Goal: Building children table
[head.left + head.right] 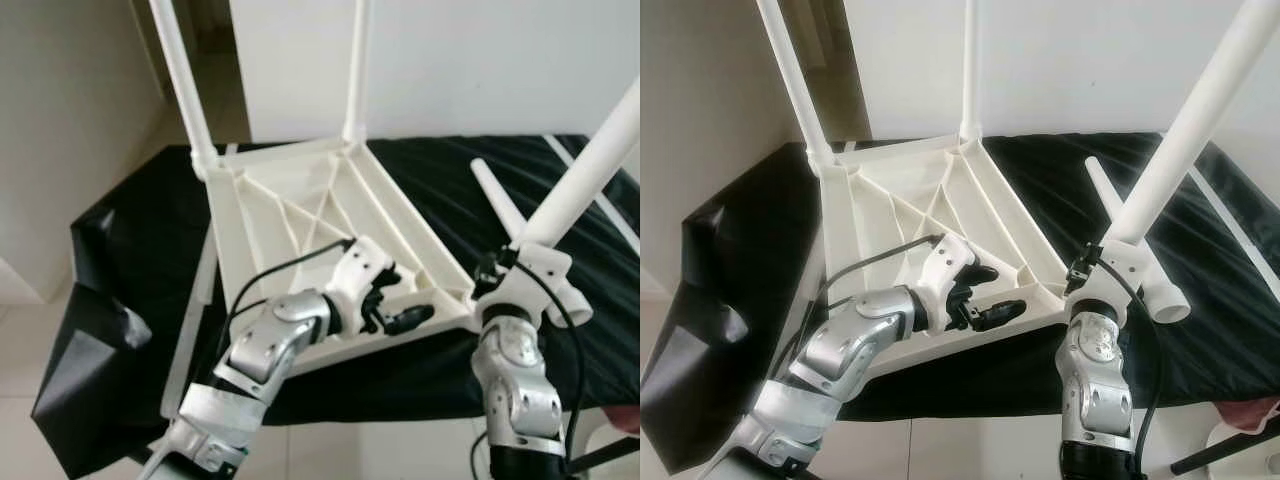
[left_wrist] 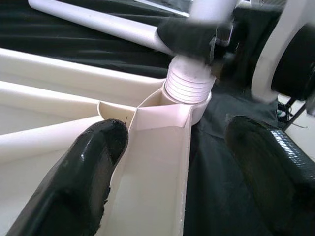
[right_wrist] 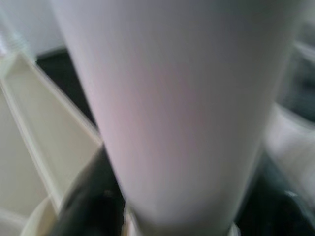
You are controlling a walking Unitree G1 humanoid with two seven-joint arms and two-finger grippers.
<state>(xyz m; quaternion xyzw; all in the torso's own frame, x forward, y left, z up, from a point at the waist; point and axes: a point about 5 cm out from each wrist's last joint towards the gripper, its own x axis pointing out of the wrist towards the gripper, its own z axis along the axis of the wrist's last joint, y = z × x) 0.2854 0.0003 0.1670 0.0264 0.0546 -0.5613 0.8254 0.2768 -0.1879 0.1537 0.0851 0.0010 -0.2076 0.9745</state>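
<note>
A white plastic tabletop (image 1: 300, 200) lies upside down on a black-covered surface. Two white legs (image 1: 185, 80) (image 1: 357, 70) stand upright in its far corners. My right gripper (image 1: 515, 262) is shut on a third leg (image 1: 590, 160), which leans to the right. That leg's threaded end (image 2: 189, 83) sits in the near right corner socket (image 2: 197, 110). My left gripper (image 1: 400, 315) is open and straddles the near rim beside that socket, one finger (image 2: 83, 177) inside the tabletop and the other outside. A loose leg (image 1: 495, 200) lies on the cloth behind.
The black cloth (image 1: 140, 230) drapes over the edges onto pale floor tiles. A thin white bar (image 1: 590, 190) lies on it at the far right, and a white strip (image 1: 195, 310) runs along the tabletop's left side. A white wall stands behind.
</note>
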